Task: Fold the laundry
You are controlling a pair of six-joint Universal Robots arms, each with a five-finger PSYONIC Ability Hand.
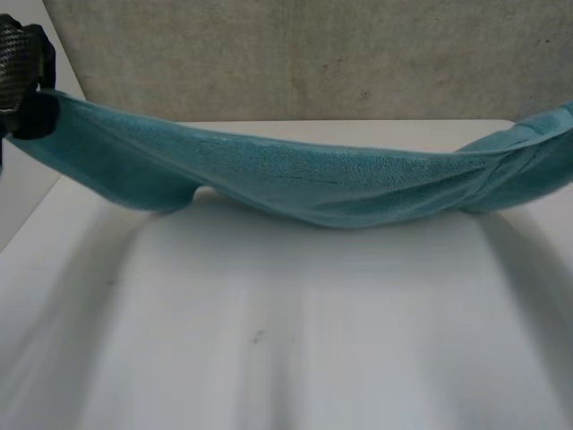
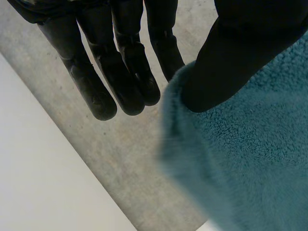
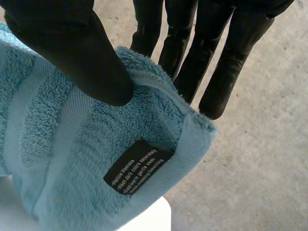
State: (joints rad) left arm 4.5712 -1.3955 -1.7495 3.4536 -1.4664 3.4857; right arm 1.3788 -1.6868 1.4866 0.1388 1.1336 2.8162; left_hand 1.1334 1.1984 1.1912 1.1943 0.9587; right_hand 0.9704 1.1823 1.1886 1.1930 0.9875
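Note:
A teal towel [image 1: 295,179] hangs stretched across the far side of the table, sagging in the middle, with its lower folds clear of the tabletop. My left hand [image 1: 22,81] holds its left end up. In the left wrist view the thumb [image 2: 231,62] presses the towel's edge [image 2: 240,154] against a finger behind it, while the other fingers [image 2: 120,72] stay straight beside the cloth. In the right wrist view my right hand's thumb [image 3: 72,53] pins the towel's corner [image 3: 96,144] against the fingers [image 3: 226,62] behind it. A black label [image 3: 138,166] lies near that corner.
The white table [image 1: 286,340] stretches bare from the towel to its near edge. A grey surface [image 1: 313,63] lies behind the table's far edge. The table's edge [image 2: 38,168] passes under my left hand.

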